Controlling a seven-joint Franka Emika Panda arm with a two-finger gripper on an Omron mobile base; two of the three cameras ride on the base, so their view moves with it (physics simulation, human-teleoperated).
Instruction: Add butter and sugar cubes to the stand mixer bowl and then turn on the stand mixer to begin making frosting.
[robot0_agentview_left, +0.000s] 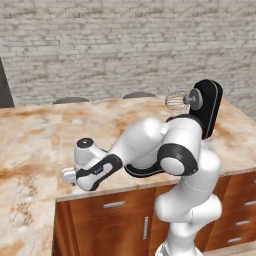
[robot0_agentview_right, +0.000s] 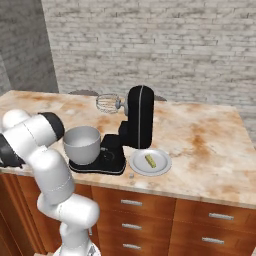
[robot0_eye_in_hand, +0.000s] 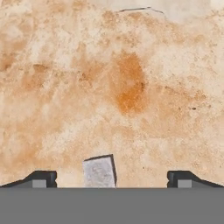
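Closest to me, in the hand view, I see the gripper (robot0_eye_in_hand: 112, 177) pointed down at the marbled orange countertop (robot0_eye_in_hand: 131, 87), its two dark fingertips (robot0_eye_in_hand: 41, 178) spread wide at the bottom corners with nothing pinched between them. A small pale grey cube (robot0_eye_in_hand: 99, 171), which I take for a sugar cube, lies on the stone between the tips, nearer the left one and touching neither. From the left base view the arm is folded low over the front edge of the counter, the hand (robot0_agentview_left: 70, 175) reaching out to the left above the wooden drawers (robot0_agentview_left: 115, 204). Further in, on the right base view, the stand mixer (robot0_agentview_right: 135, 127) stands near the counter's front edge with its black head tilted up and the wire whisk (robot0_agentview_right: 106, 102) raised clear. The stand mixer bowl (robot0_agentview_right: 81, 145) sits on the mixer's flat base, light grey; I cannot see what is inside it. Just right of the mixer's base is a flat white plate (robot0_agentview_right: 150, 162), and the butter (robot0_agentview_right: 150, 160) lies on it, a small yellowish stick. Beyond all this a pale brick wall (robot0_agentview_right: 175, 50) closes the scene.
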